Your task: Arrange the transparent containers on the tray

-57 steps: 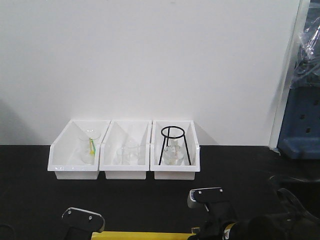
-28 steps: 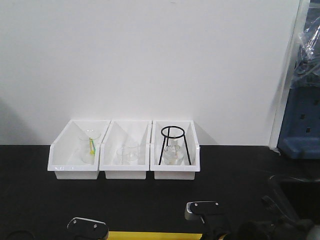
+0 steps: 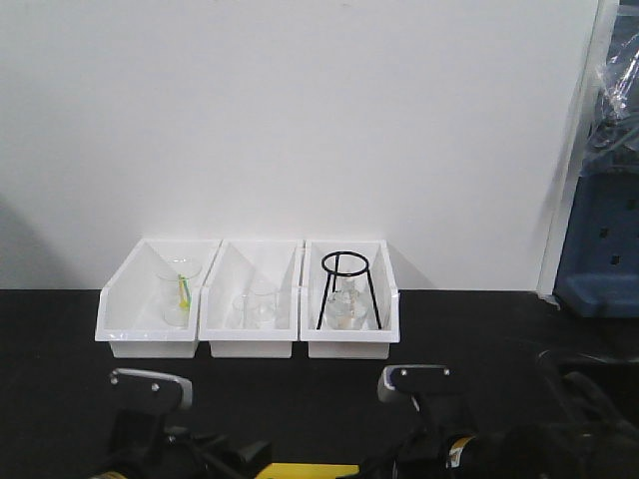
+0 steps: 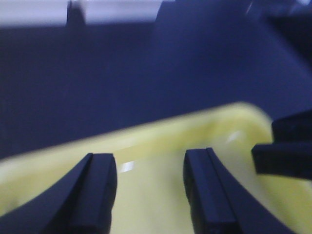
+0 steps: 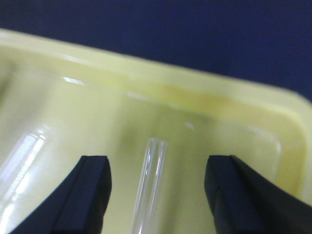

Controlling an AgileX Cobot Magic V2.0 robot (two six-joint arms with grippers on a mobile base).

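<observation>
Your right gripper [image 5: 158, 195] is over the yellow tray [image 5: 195, 97], near its far right corner. The jaws stand wide apart and hold nothing. Between them one glass test tube [image 5: 148, 190] lies on the tray floor, open rim toward the far rim, touching neither finger. A second test tube [image 5: 19, 170] lies to its left, partly out of view.

Your left gripper [image 4: 148, 195] is also spread open and empty, above the tray near its far rim; the black table [image 4: 122, 78] shows beyond. At the right edge of that view a dark gripper part is visible.

In the front view three white bins [image 3: 250, 299] stand against the wall, with beakers and a black tripod stand [image 3: 346, 289].
</observation>
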